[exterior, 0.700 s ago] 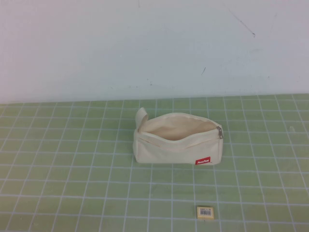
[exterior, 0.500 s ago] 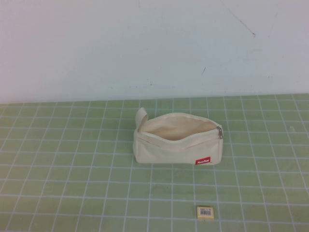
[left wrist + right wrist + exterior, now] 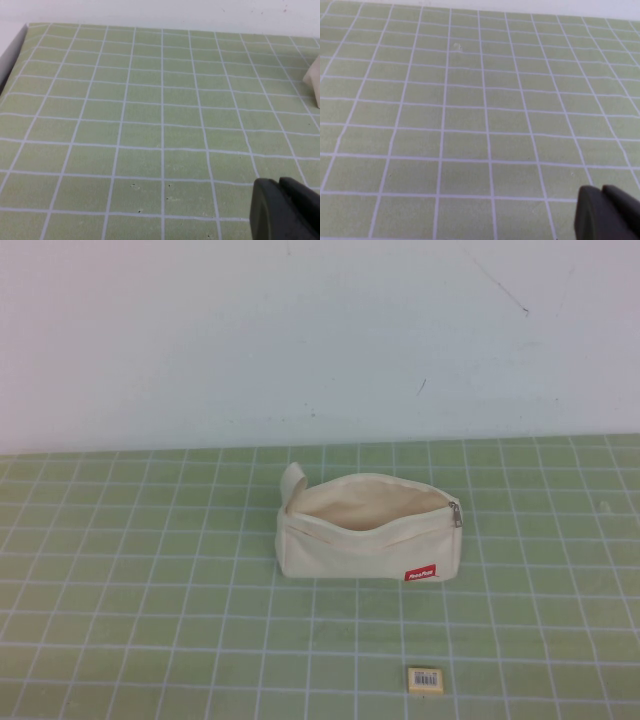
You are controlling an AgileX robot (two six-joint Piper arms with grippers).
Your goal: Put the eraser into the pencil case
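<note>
Low centre-right of the high view: small pale yellow rectangular eraser point(image 3: 425, 678), ungrasped. Approach from above, then carry to the open cream canvas pencil case point(image 3: 368, 528). Left gripper point(image 3: 286, 210) and right gripper point(image 3: 609, 214) show only at wrist-view corners, over the green gridded mat point(image 3: 150, 590); their jaws are closed.

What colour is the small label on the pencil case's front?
Red, with white lettering, on the cream pencil case; clearest in the high view.

wall point(image 3: 300, 330): pale white, faint scuffs | table mat point(image 3: 150, 620): green, white grid lines

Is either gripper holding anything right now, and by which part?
Nothing held. Eraser lies alone on the mat; left gripper and right gripper show over bare mat.
</note>
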